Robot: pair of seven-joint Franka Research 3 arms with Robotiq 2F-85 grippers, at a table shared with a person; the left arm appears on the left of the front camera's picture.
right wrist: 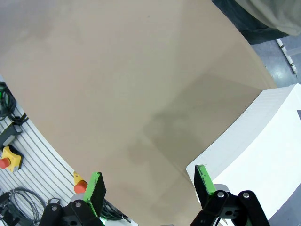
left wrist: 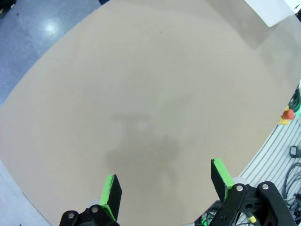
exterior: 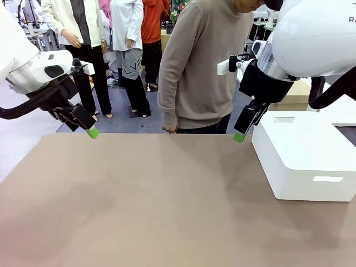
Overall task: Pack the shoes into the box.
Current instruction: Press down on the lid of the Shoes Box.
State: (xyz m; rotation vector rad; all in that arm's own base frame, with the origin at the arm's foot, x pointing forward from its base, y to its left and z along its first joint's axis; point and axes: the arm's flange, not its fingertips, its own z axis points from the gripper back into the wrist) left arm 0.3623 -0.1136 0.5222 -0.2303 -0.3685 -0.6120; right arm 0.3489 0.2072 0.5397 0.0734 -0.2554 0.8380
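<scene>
Brown and smooth, the table (exterior: 139, 206) fills the near part of the front view, with soft shadows of the arms lying on it. At the right side of the table stands a white rectangular box (exterior: 303, 156), open at the top, its long axis running from the near edge toward the far side; this is the box of the task. Above the left part of the table the left gripper (left wrist: 164, 186) hangs in the air with its green pads spread wide, pinching nothing, as its own wrist view shows. The right gripper (right wrist: 149, 186) hangs just beside the near-left corner of the white box, also spread wide and holding nothing; its wrist view shows one finger over the corner of the box. At the far edge of the table a person (exterior: 203, 67) in a beige sweater stands, one hand (exterior: 169, 127) low by the table edge.
</scene>
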